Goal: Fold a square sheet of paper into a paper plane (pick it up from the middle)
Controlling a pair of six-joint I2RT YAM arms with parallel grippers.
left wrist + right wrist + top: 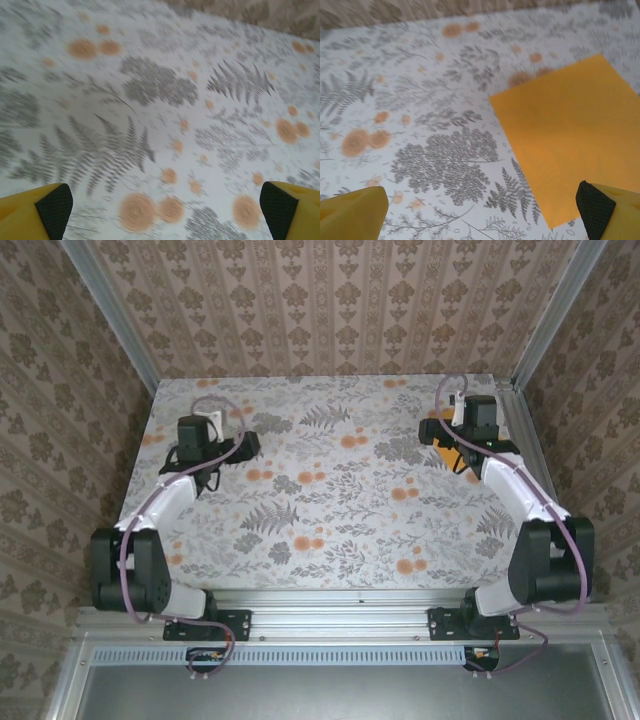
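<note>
My right gripper (480, 215) hangs released above the far right part of the table (330, 530), its jaws spread wide with nothing between them. My left gripper (165, 207) is just as slack and wide, holding nothing, over the far left part.

My right wrist camera gives me the best look at the square sheet of paper (565, 145). It is bright orange, flat on the flower-printed tabletop, unfolded and turned at a slant. It lies ahead of my jaws, towards the right of that view, and its near edge runs in behind my black-padded finger (600, 210). Whether pad and paper touch I cannot tell. From the overhead camera most of the sheet is hidden beneath my right wrist, and I see just a small orange patch beside the arm. My left wrist camera looks down on printed ferns and blurry orange flowers, framed by two yellow fingers with their black pads facing inward.

The sheet sits near the table's right edge, where a metal post (520, 430) and the wallpapered wall (585, 410) rise, so that side is tight. To the sheet's left the middle of the table runs open between my two grippers, which are well apart. The far edge meets the back wall not far beyond both wrists. The near edge ends at the metal rail (340, 600) that carries my bases.
</note>
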